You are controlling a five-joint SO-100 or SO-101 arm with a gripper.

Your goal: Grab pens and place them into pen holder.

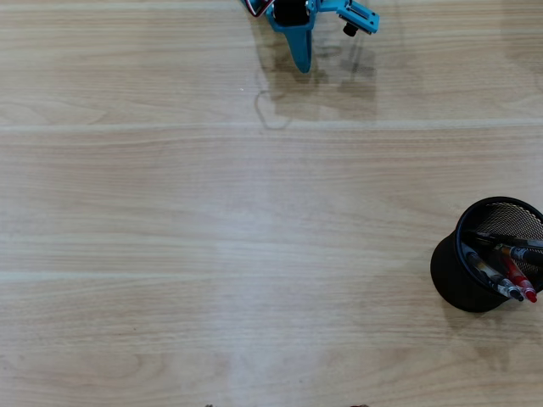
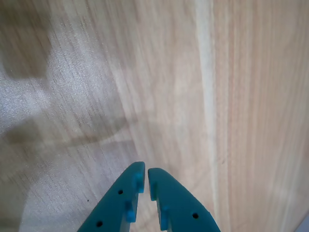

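Several pens (image 1: 502,273) are sitting in the holder (image 1: 488,254), which is the black mesh cup out at about 4 o'clock in the overhead view, right near the edge of the frame. I count maybe four in there, though they're bunched together so don't hold me to that. One has a red end, the others look dark or grey, and they all lean toward the 4 o'clock side of the cup's rim. The holder is standing upright on the table (image 1: 212,254), which is light wood with the grain running side to side in that view.

Gripper (image 1: 302,61) is way up at 12 o'clock in the overhead view, well apart from the holder, only partly in frame. It's teal, with the tip pointing down toward 6 o'clock, and it throws a soft shadow onto the wood just beside and below it.

Wrist view shows the gripper (image 2: 145,175) coming in from 6 o'clock. Jaws are together, tips almost touching with just a thin sliver between them, and nothing held in there. All that's ahead of them is bare wood, with a big blurry shadow over toward 9 o'clock and a pale plank seam running from 12 down to 5 o'clock.
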